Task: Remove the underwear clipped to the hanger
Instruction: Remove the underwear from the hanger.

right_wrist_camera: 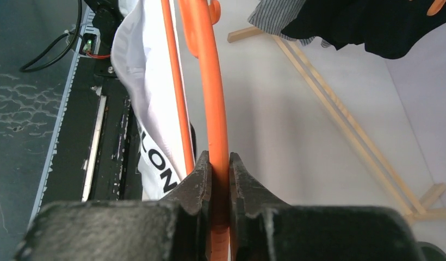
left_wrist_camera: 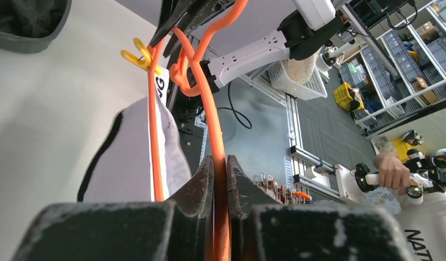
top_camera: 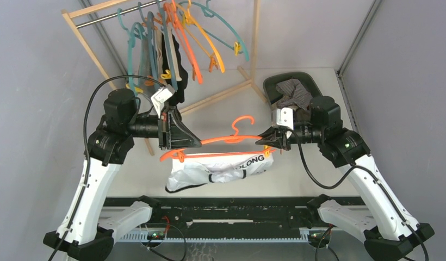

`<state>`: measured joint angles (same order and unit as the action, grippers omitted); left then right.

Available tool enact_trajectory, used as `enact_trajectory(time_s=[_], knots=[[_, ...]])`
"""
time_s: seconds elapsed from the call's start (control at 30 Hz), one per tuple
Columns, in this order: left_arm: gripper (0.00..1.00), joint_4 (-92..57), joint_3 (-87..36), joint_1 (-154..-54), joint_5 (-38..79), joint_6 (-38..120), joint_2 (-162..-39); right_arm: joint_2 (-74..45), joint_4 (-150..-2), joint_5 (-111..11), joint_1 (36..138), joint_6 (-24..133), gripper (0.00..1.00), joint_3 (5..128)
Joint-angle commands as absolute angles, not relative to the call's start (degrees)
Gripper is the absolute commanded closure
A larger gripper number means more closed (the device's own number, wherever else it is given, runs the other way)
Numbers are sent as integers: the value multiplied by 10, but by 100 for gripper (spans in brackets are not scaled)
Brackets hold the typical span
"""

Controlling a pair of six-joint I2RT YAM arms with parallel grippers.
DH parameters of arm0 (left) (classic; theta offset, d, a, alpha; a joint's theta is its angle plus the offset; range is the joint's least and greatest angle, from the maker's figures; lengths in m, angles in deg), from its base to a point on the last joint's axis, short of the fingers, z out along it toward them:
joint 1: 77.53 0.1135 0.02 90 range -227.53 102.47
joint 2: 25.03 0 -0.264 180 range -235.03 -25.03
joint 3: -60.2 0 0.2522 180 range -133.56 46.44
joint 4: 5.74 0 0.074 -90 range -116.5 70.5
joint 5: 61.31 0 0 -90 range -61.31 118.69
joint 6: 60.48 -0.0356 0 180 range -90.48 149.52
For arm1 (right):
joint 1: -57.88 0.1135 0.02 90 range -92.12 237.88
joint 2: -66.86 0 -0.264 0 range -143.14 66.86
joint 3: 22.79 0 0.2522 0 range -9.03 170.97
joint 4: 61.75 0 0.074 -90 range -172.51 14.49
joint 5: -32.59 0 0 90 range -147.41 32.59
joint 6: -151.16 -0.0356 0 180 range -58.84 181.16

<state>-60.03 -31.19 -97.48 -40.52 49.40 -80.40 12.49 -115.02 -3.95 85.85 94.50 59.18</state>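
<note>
An orange hanger (top_camera: 226,140) is held tilted, its left end higher, above the table between both grippers. White underwear with black trim (top_camera: 221,168) hangs clipped below it. My left gripper (top_camera: 198,143) is shut on the hanger's left arm. My right gripper (top_camera: 260,142) is shut on its right arm. In the left wrist view the fingers (left_wrist_camera: 220,163) pinch the orange bar (left_wrist_camera: 212,109), with the white underwear (left_wrist_camera: 134,157) and a yellow clip (left_wrist_camera: 138,57) to the left. In the right wrist view the fingers (right_wrist_camera: 220,160) pinch the bar (right_wrist_camera: 212,81), with the underwear (right_wrist_camera: 142,81) to the left.
A wooden rack (top_camera: 90,51) at the back left carries several teal and orange hangers, with black underwear (top_camera: 174,65) on them. A dark basket (top_camera: 310,80) at the back right holds a checked cloth (top_camera: 294,92). The rack's foot bar (right_wrist_camera: 329,109) crosses the table.
</note>
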Motion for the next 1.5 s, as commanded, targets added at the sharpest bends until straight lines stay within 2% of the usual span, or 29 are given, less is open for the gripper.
enact_trajectory(time_s=[0.0,0.07,0.23,0.33,0.4,0.53,0.67,0.93,1.47], knots=[[86,-547,-308,-983,-430,488,-800,144,-1135,-51,858,941,100,600],[67,-544,-309,-983,-426,482,-799,162,-1120,-45,846,933,100,585],[28,-549,-326,-983,-378,440,-784,199,-1125,-26,806,928,100,559],[12,-565,-343,-982,-319,398,-768,222,-1135,-25,786,935,100,539],[6,-568,-348,-981,-263,383,-753,245,-1137,-28,774,942,100,522],[1,-551,-334,-968,-154,403,-731,289,-1132,-41,766,968,100,487],[0,-528,-299,-924,-119,455,-715,312,-1133,-50,760,991,100,465],[0,-544,-230,-900,-196,502,-749,318,-1129,-53,757,1014,100,449],[6,-560,-189,-926,-241,520,-786,308,-1122,-84,789,1032,100,456]])
